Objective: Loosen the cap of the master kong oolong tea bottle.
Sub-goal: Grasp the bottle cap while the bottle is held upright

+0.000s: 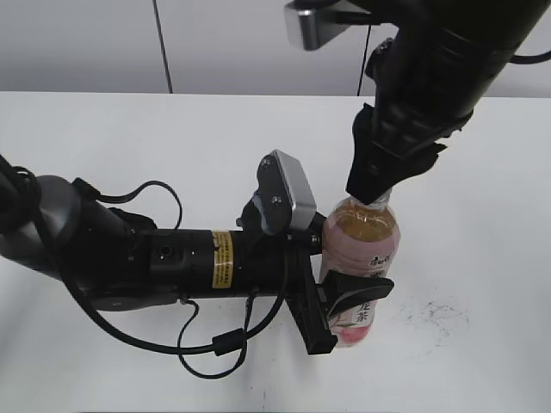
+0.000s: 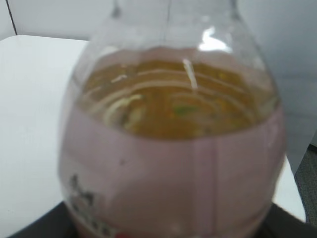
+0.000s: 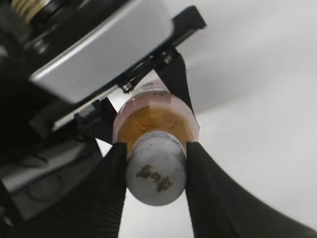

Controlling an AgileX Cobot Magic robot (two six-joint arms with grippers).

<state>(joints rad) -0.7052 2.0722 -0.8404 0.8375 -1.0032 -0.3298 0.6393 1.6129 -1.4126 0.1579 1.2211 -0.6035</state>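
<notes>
Right end effector [image 3: 156, 171] clamped on the cap [image 3: 156, 173], left end effector [image 1: 344, 301] around the bottle [image 1: 366, 232] midtable.

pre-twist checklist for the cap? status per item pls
1. Right gripper on the small round white-grey plastic cap: ok. The right wrist view shows its jaws against both sides of the cap.
2. Left gripper holding the clear plastic bottle of amber tea with a pink-and-white label: ok. Its jaws clamp the labelled lower body.
3. Bottle upright on the white table: ok in the exterior view.
4. Clearance between the arms: ok. The left arm's wrist camera housing sits close to the bottle shoulder but apart from the right gripper.
5. Cap already loosened: cannot tell.
6. Grip firmness: cannot tell.
</notes>
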